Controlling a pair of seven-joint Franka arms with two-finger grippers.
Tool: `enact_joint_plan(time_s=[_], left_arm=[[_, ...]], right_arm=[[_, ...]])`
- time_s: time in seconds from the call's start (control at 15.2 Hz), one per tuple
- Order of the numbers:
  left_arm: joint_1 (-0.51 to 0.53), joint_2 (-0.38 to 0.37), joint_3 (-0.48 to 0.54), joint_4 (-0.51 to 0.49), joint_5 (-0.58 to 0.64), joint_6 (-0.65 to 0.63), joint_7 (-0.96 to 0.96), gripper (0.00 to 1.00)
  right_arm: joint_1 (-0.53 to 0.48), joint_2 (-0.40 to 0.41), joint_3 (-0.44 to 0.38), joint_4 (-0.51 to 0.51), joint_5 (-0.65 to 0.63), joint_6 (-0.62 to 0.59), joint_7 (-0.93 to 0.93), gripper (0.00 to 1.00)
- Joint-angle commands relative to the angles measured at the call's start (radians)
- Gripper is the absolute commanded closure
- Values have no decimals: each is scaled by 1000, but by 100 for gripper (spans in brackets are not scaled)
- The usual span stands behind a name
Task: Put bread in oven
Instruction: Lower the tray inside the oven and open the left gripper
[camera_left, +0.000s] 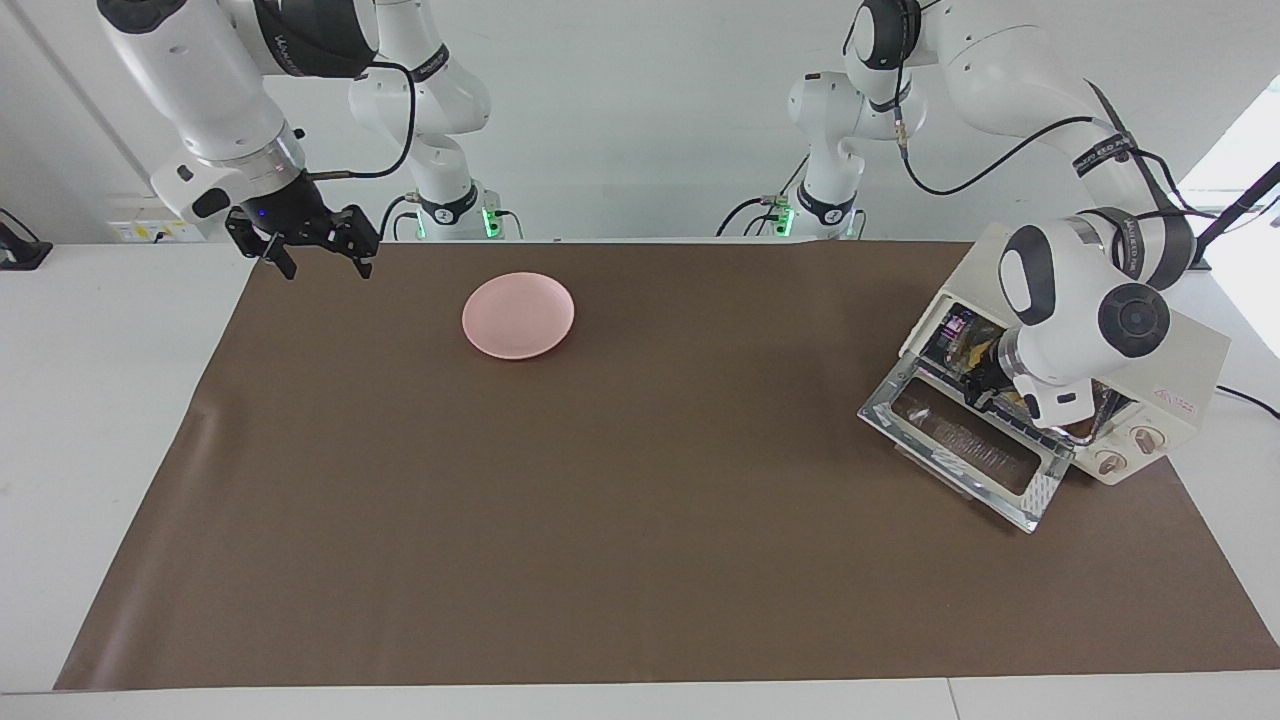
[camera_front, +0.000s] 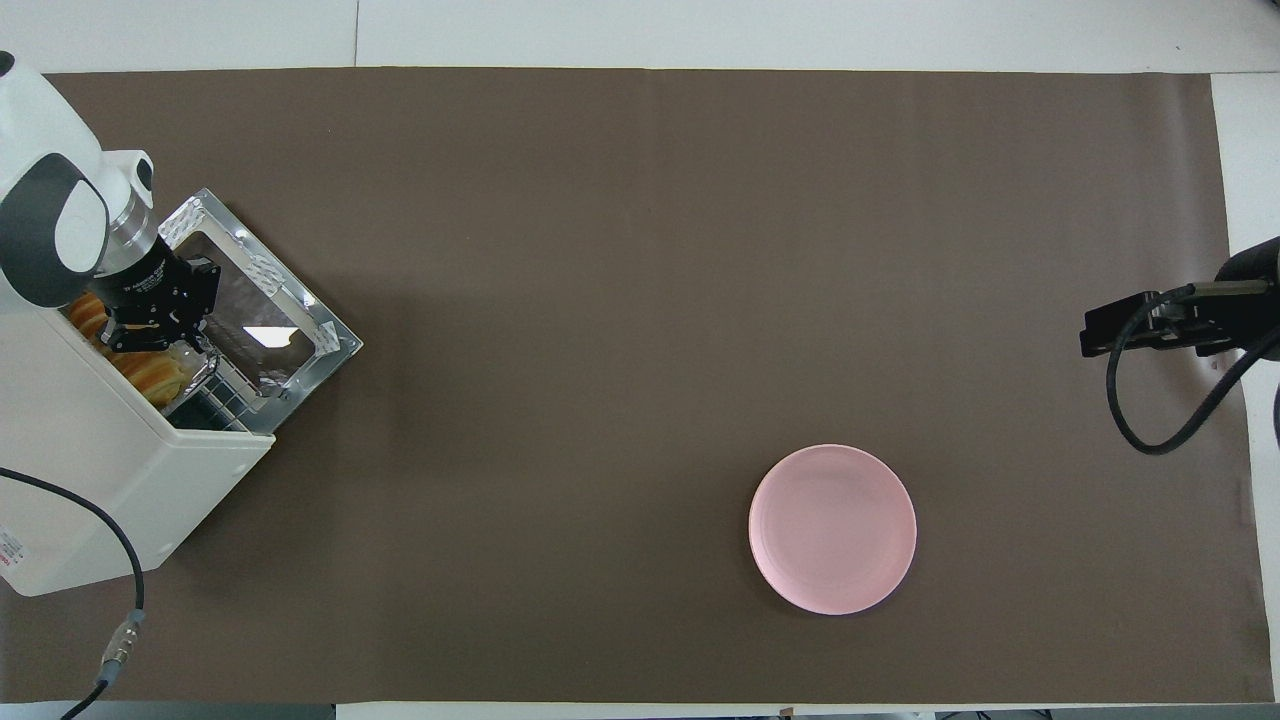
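Note:
The cream-white oven (camera_front: 100, 470) (camera_left: 1180, 370) stands at the left arm's end of the table, its glass door (camera_front: 255, 320) (camera_left: 960, 450) folded down flat. The golden bread (camera_front: 150, 372) lies in a silver foil tray (camera_front: 205, 365), almost wholly inside the oven mouth; only a bit of loaf shows past the oven's top. My left gripper (camera_front: 180, 345) (camera_left: 975, 392) is shut, its tips at the tray's front rim in the oven opening. Whether it pinches the rim or only presses on it, I cannot tell. My right gripper (camera_left: 328, 268) (camera_front: 1140, 325) waits open over the mat's edge at the right arm's end.
A pink plate (camera_left: 518, 315) (camera_front: 832, 529) lies bare on the brown mat (camera_left: 640, 520), toward the right arm's end and near the robots. The left arm's black cable (camera_front: 120, 560) trails off the table's edge on the robots' side.

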Motion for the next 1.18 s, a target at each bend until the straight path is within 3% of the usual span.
enact_joint_plan(time_s=[0.0,0.33,0.39,0.46,0.53,0.59,0.86,1.12], left_arm=[[-12,-36,3,-36,24,-9,8,100],[-10,-48,2,-63,41,3,21,100],[-12,-48,2,-63,41,3,36,93],[-12,-48,2,-61,41,5,45,64],[-13,-47,2,-61,41,6,47,28],[-13,-47,2,-58,41,6,47,0],[-13,-47,2,-35,41,27,71,0],[-13,-48,0,45,33,41,244,0]], right_arm=[[-14,-3,11,0,-15,-13,11,0],[-14,-3,11,0,-15,-13,11,0],[-14,-3,11,0,-15,-13,11,0],[-14,-3,11,0,-15,-13,11,0],[-14,-3,11,0,-15,-13,11,0],[-14,-3,11,0,-15,-13,11,0],[-14,-3,11,0,-15,-13,11,0],[-14,-3,11,0,-15,-13,11,0]])
